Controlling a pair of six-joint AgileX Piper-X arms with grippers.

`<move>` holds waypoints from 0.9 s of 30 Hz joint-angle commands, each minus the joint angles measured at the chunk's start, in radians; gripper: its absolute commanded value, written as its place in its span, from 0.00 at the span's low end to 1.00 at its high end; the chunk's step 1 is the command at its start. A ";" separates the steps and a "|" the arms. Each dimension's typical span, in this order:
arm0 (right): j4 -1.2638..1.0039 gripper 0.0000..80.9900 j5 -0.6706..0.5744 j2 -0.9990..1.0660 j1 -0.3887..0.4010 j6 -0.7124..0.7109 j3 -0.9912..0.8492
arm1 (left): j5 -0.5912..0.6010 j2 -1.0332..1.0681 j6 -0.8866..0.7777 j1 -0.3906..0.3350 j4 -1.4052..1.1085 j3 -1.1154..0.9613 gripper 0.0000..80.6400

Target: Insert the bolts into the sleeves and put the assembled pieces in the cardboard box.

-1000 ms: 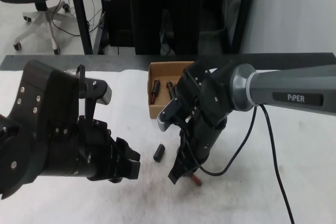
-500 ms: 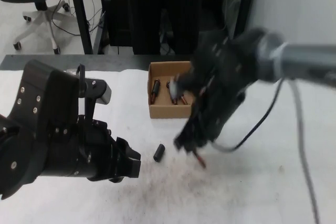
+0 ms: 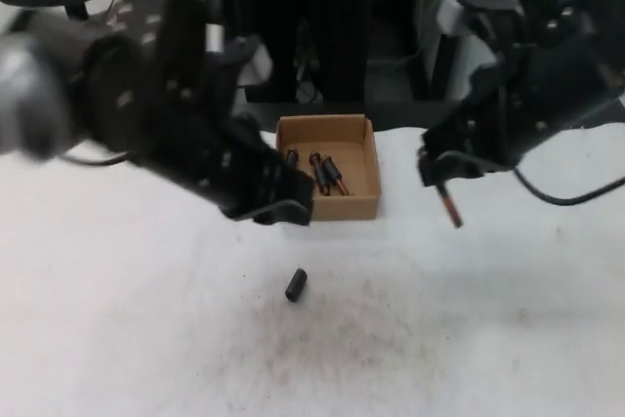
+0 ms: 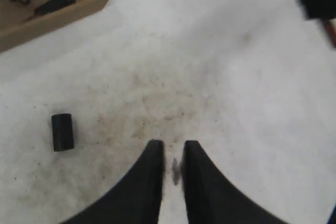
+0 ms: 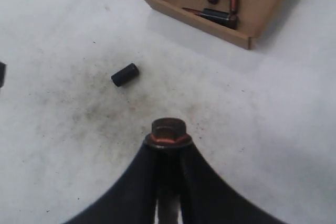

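The right gripper has its jaws pinched on a bolt, hex head showing just past the fingertips, and it hangs above the white bench to one side of the cardboard box. The left gripper holds nothing, its jaws only a narrow slit apart, up over the cloth near the box's other side. One loose black sleeve lies on its side in front of the box, apart from both grippers. A few assembled pieces lie inside the box.
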 commanded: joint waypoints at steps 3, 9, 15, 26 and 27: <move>0.003 0.01 -0.013 -0.043 -0.050 -0.008 0.039 | -0.132 0.142 0.062 -0.050 0.134 -0.120 0.38; 0.023 0.01 -0.013 -0.069 -0.089 -0.008 0.076 | -0.208 0.283 0.062 -0.102 0.194 -0.228 0.40; 0.024 0.01 -0.053 -0.078 -0.093 -0.006 0.126 | -0.321 0.314 0.095 -0.136 0.193 -0.247 0.40; 0.010 0.01 -0.066 -0.093 -0.093 -0.006 0.156 | -0.527 0.357 0.111 -0.141 0.207 -0.249 0.40; 0.010 0.01 -0.066 -0.095 -0.093 -0.006 0.156 | -0.531 0.361 0.108 -0.141 0.207 -0.248 0.40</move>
